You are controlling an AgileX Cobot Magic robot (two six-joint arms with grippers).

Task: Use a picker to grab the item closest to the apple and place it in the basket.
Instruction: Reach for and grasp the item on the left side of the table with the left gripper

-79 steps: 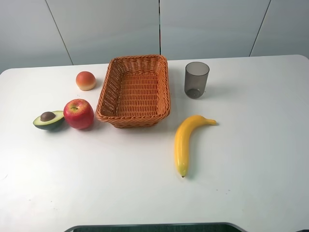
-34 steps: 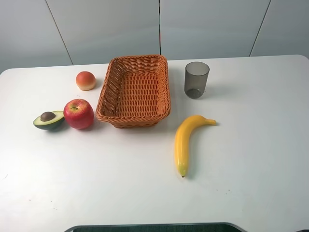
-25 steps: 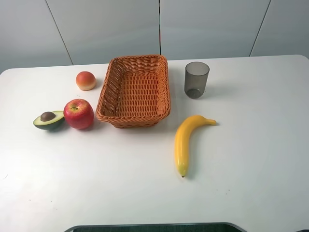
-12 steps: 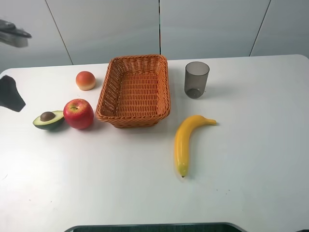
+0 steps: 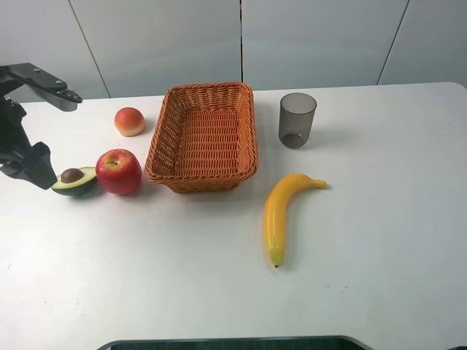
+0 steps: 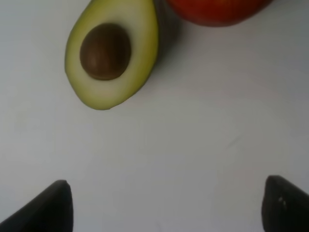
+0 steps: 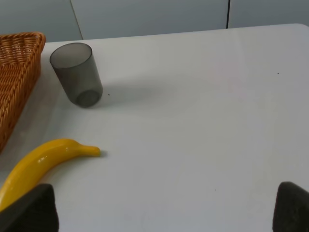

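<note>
Wrist view shows left gripper [image 6: 166,208] spread near avocado [image 6: 112,53]

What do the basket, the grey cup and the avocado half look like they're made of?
The basket: woven wicker or plastic rattan, orange-brown, matte; the strands and braided rim show. The grey cup: translucent smoky plastic, probably; its base shows through the wall. The avocado half: likely a plastic or foam replica, with a smooth cut face.
</note>
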